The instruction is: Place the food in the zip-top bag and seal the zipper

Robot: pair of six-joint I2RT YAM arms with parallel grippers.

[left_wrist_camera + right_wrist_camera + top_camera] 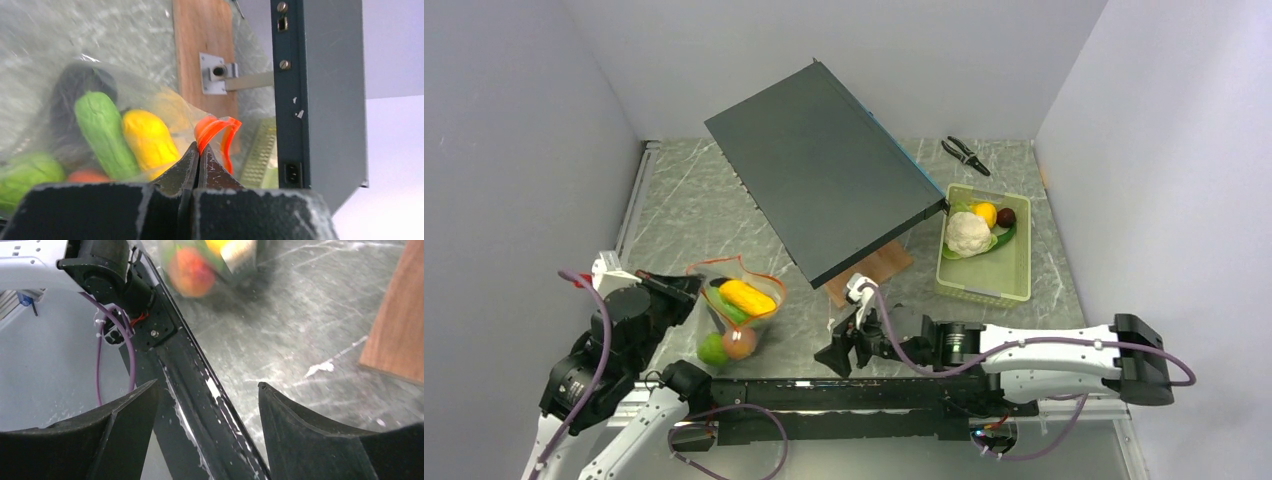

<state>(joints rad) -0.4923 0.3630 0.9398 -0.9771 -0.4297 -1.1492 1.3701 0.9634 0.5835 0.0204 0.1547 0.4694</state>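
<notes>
The clear zip-top bag [732,310] lies at the left of the table and holds a yellow piece [746,296], a green lime [712,348], an orange [740,343] and a dark piece. My left gripper [686,288] is shut on the bag's orange-red zipper strip [216,131] at the mouth edge. In the left wrist view the bag [70,120] shows a green piece [102,131] and a yellow piece [147,141] inside. My right gripper [842,352] is open and empty, right of the bag; its view shows the orange [189,272] ahead. White cauliflower [967,232], a yellow piece [985,213] and a dark piece [1006,216] lie in the tray.
A pale green tray [994,275] stands at the right. A large dark tilted panel [824,180] on a wooden base [879,268] stands mid-table. Black pliers [965,154] lie at the back. A black rail [864,395] runs along the near edge.
</notes>
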